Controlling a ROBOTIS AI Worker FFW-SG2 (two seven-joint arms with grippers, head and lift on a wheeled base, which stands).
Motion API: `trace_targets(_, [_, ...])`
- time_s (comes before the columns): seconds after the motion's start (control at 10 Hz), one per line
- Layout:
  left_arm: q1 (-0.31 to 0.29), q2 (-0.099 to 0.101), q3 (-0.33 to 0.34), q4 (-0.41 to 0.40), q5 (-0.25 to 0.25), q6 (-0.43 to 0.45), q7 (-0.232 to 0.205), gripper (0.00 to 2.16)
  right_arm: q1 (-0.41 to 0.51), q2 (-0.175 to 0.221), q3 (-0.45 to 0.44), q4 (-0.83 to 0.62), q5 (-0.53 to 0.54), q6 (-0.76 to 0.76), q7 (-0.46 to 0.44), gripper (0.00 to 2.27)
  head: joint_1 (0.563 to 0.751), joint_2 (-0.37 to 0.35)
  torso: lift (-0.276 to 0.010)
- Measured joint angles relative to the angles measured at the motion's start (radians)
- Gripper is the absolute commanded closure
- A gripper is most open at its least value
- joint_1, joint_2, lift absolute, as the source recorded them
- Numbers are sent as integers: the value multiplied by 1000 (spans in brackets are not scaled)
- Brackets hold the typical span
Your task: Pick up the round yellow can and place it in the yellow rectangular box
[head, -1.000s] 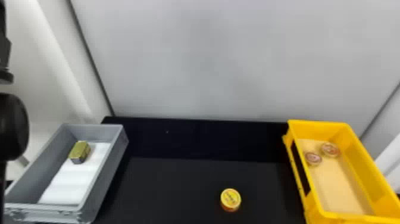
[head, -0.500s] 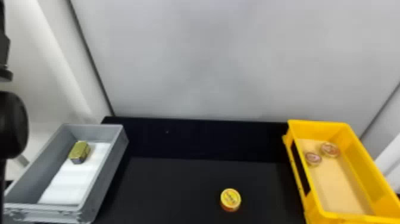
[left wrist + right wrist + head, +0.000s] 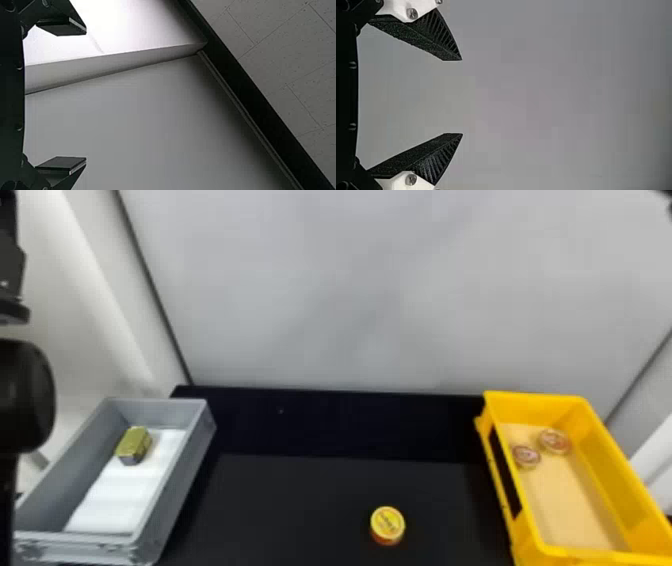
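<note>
Beyond the left pincer [image 3: 86,95], fingers apart, are pale wall [image 3: 134,126] and speckled ceiling tiles [image 3: 277,43]; the right pincer [image 3: 462,97], also spread, faces plain grey. Well apart from both, the round yellow can [image 3: 388,522], its lid marked with print, sits on the black tabletop [image 3: 300,500] between the grey box [image 3: 197,450] and yellow rectangular box [image 3: 617,490].

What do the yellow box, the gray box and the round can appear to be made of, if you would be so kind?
The yellow box looks like glossy molded plastic, given its one even color and thick rounded rim. The gray box seems to be duller plastic, with ribbed molding at its near corners. The can is probably printed metal, judging by its raised round rim, though coated card is possible.
</note>
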Motion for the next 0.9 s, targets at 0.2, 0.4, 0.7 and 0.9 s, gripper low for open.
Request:
trace_targets(0.2, [-3,-7,0,5,0,-6,0,127,10,7,12,64,-67,83,86,111,663,54,-10])
trace_targets(0.4, [-6,-11,2,13,0,-11,0,127,6,5,14,167,-96,179,264,116,663,54,-10])
trace_targets(0.7, [-5,-13,7,21,0,-20,1,127,2,3,58,330,38,244,615,116,663,54,-10])
trace_targets(0.9, [-4,-15,9,25,0,-24,3,127,4,23,102,431,231,239,871,116,663,54,-10])
